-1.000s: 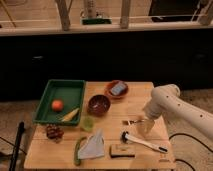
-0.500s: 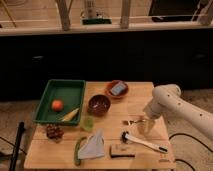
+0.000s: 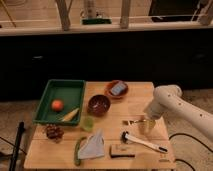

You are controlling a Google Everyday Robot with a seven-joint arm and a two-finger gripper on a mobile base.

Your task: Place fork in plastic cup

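Observation:
The fork (image 3: 133, 121) lies flat on the wooden table (image 3: 135, 102), thin and pale, right of centre. My gripper (image 3: 145, 125) hangs from the white arm (image 3: 167, 99) directly over the fork's right end, close to the tabletop, and stands open with nothing lifted. The light-green plastic cup (image 3: 88, 123) stands upright well to the left of the fork, just below the dark brown bowl (image 3: 98, 105).
A green tray (image 3: 50, 95) at the left holds an orange ball and a yellow item. An orange bowl (image 3: 117, 90) sits at the back. A white-handled brush (image 3: 144, 142), a small block (image 3: 121, 151), a grey cloth (image 3: 93, 146) and a brown clump (image 3: 53, 132) lie along the front.

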